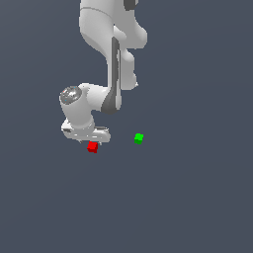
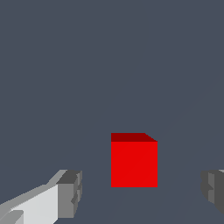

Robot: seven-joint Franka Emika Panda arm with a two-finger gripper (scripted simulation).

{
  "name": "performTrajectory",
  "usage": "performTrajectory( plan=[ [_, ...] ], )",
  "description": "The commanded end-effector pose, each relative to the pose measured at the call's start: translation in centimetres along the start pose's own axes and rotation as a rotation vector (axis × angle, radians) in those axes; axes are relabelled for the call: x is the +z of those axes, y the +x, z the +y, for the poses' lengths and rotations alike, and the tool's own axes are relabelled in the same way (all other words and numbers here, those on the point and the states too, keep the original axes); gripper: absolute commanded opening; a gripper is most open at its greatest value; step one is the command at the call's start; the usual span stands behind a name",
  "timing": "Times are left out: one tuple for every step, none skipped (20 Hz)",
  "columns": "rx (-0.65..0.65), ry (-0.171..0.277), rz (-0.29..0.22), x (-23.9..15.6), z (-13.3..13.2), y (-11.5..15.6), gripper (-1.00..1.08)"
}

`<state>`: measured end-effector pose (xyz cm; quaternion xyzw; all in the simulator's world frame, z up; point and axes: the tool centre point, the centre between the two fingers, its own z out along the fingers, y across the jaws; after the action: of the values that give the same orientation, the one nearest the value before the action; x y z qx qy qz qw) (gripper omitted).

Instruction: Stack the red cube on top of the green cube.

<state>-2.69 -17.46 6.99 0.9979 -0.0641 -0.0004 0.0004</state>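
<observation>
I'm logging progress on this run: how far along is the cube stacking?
Early stage. Done: the gripper sits over the red cube, its open fingers on either side with gaps showing. In hand: the grasp itself; the fingers have not yet closed on the cube. Left: closing, lifting, carrying toward the exterior view's right, and setting it on the green cube, which stands apart with nothing on it.

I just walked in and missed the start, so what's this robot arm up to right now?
The white arm has its gripper low over the red cube. In the wrist view the fingers stand open on either side of the cube without touching it, so nothing is grasped yet. The green cube sits apart, toward the exterior view's right, with nothing on it.
</observation>
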Motion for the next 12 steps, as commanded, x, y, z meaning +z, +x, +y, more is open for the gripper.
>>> performTrajectory(
  plan=[
    [0.000,0.000,0.000,0.1,0.0,0.0,1.00],
    [0.000,0.000,0.000,0.3,0.0,0.0,1.00],
    [0.000,0.000,0.000,0.5,0.0,0.0,1.00],
    [0.000,0.000,0.000,0.8,0.0,0.0,1.00],
    [0.000,0.000,0.000,1.2,0.0,0.0,1.00],
    [0.000,0.000,0.000,1.6,0.0,0.0,1.00],
    [0.000,0.000,0.000,2.1,0.0,0.0,1.00],
    [0.000,0.000,0.000,2.7,0.0,0.0,1.00],
    [-0.001,0.001,0.000,3.2,0.0,-0.1,1.00],
    [-0.001,0.001,0.000,3.6,-0.1,-0.1,1.00],
    [-0.001,0.001,0.000,4.0,-0.1,-0.1,1.00],
    [-0.001,0.001,0.000,4.4,0.0,-0.1,1.00]
  ],
)
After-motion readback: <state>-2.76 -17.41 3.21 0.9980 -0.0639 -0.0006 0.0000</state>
